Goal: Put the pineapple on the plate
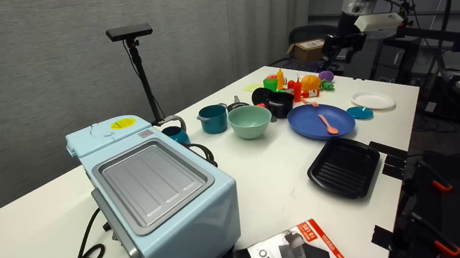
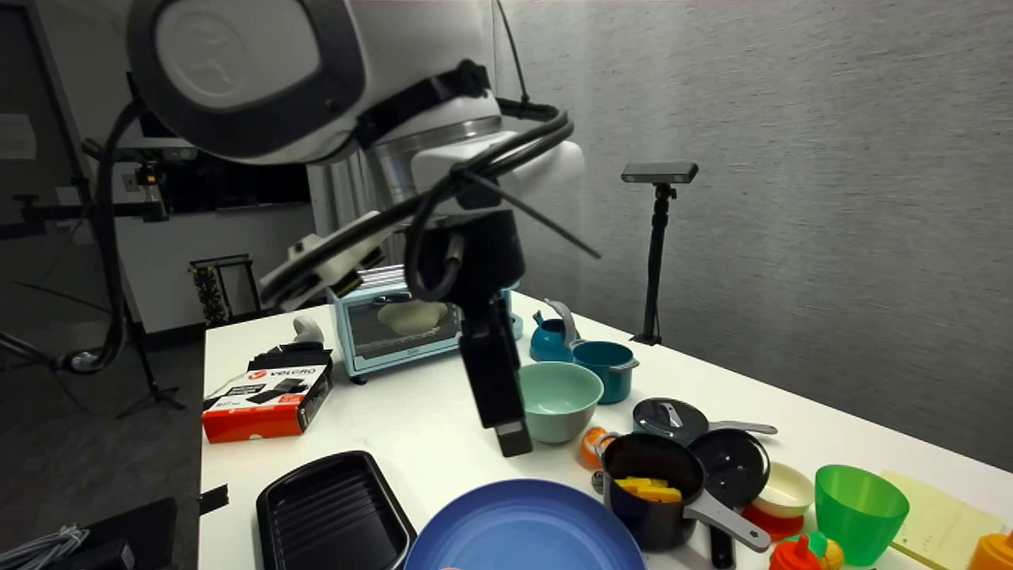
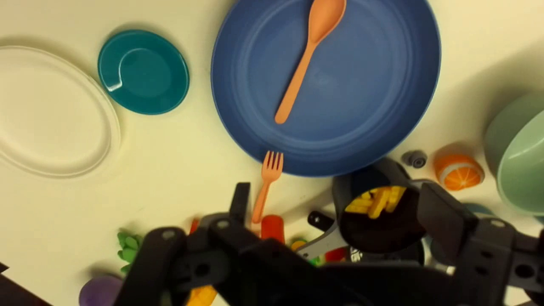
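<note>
The toy pineapple (image 1: 311, 82) lies at the far end of the table in an exterior view, an orange-yellow body with green leaves. In the wrist view its leaves (image 3: 128, 248) show at lower left, and most of its body is hidden behind the gripper. The round blue plate (image 1: 304, 123) lies mid-table with a pink spoon on it; it also shows in an exterior view (image 2: 514, 530) and the wrist view (image 3: 361, 85). My gripper (image 3: 338, 191) is open and empty, its fingers wide apart, raised above the table. It also shows in both exterior views (image 1: 337, 60) (image 2: 514, 438).
A black pot (image 3: 382, 229) with toy fries stands beside the plate, below the fingers in the wrist view. A pink fork (image 3: 267, 178) touches the plate's rim. A purple toy (image 1: 326, 76) and a red bottle (image 1: 297, 91) flank the pineapple. A green bowl (image 1: 249, 121) stands near.
</note>
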